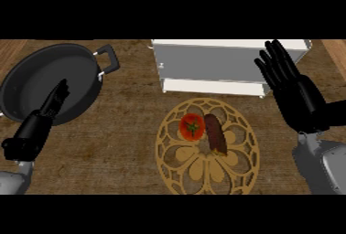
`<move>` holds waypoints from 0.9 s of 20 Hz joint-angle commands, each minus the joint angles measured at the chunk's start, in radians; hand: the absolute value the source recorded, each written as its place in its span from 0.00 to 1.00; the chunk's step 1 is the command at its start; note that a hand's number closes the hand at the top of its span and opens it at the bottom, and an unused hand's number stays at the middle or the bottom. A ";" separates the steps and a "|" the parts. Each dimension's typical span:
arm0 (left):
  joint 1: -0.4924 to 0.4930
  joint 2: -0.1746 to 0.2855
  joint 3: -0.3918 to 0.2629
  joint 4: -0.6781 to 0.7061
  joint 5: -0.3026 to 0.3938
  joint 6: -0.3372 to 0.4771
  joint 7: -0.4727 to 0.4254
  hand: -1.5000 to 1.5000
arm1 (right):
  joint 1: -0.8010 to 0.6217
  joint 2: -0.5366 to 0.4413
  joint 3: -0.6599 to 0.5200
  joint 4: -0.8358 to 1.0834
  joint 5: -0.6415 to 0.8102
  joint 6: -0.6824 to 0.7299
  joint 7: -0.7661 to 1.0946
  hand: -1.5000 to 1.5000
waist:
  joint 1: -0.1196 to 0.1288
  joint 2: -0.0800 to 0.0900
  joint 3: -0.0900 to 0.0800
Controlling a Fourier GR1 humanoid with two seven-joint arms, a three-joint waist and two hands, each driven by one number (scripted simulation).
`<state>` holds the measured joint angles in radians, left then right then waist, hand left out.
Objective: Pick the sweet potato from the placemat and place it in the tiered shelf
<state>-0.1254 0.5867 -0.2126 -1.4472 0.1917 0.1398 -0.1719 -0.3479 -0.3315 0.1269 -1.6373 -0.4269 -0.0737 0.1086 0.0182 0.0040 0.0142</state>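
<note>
Bare worktop [115, 132] lies between pan [40, 82] and placemat [161, 141]. The tomato [192, 126] sits just beside the sweet potato [215, 133], crowding its left; the shelf [216, 59] stands just beyond.

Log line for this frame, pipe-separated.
pre-grasp | sweet potato on placemat, beside tomato | shelf behind placemat | left robot hand open, over pan | right robot hand open, fingers up, at right

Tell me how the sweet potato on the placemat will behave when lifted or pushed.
The sweet potato looks long and rounded, so a sideways push would probably roll it. It seems solid, likely stiff when lifted. It lies close beside the tomato on the placemat, so a nudge may shove the tomato too.
</note>
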 commanded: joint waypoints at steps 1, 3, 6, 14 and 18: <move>0.017 -0.022 0.016 -0.052 -0.028 0.007 0.069 0.50 | 0.002 0.014 -0.009 0.039 0.049 -0.005 0.011 0.00 | -0.014 -0.005 -0.014; -0.039 -0.104 -0.023 0.018 -0.040 0.050 0.063 0.50 | -0.050 -0.014 0.019 0.045 0.121 -0.089 0.108 0.00 | -0.018 -0.003 -0.015; -0.050 -0.200 -0.065 0.040 -0.042 0.093 0.065 0.50 | -0.078 -0.100 0.011 0.116 0.199 -0.113 0.183 0.00 | -0.022 0.000 -0.016; -0.065 -0.235 -0.077 0.017 -0.007 0.098 0.138 0.50 | 0.140 -0.016 -0.010 0.222 0.538 -0.561 -0.020 0.00 | -0.039 0.003 -0.015; -0.090 -0.244 -0.079 0.014 -0.038 0.095 0.177 0.50 | 0.213 0.116 -0.046 0.155 0.492 -0.643 -0.187 0.00 | -0.025 -0.005 -0.013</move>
<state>-0.1975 0.3621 -0.2856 -1.4179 0.1717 0.2260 -0.0359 -0.1946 -0.3063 0.0907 -1.4673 0.0309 -0.6036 0.0300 -0.0206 0.0023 -0.0023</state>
